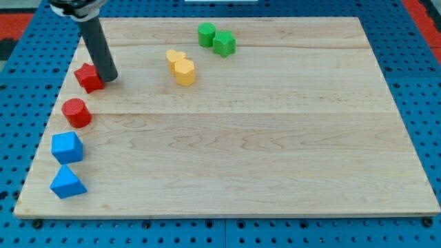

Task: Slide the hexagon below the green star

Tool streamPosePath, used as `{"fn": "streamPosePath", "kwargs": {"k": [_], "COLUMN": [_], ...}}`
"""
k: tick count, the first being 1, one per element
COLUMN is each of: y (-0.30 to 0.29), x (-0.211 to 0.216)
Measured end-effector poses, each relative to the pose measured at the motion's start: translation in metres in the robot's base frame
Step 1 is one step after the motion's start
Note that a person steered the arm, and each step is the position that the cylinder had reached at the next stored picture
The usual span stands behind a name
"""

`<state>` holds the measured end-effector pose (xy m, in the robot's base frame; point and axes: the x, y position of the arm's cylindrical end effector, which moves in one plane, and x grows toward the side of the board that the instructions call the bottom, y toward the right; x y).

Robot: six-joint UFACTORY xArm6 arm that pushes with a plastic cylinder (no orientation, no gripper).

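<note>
A yellow hexagon [185,71] lies in the upper middle of the wooden board, touching a yellow heart [175,58] just above and left of it. A green star [224,43] sits near the view's top, touching a green cylinder [206,34] on its left. The hexagon is below and to the left of the star, apart from it. My tip [109,77] rests on the board at the view's upper left, right beside a red star [89,77] and well left of the hexagon.
A red cylinder [76,112], a blue cube-like block [67,147] and a blue triangle [67,182] line the board's left edge [43,138]. Blue pegboard surrounds the board.
</note>
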<state>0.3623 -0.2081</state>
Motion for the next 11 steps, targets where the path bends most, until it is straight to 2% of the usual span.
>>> {"fn": "streamPosePath", "kwargs": {"k": [7, 8, 11], "y": [0.008, 0.031, 0.192], "x": [-0.011, -0.011, -0.007]}}
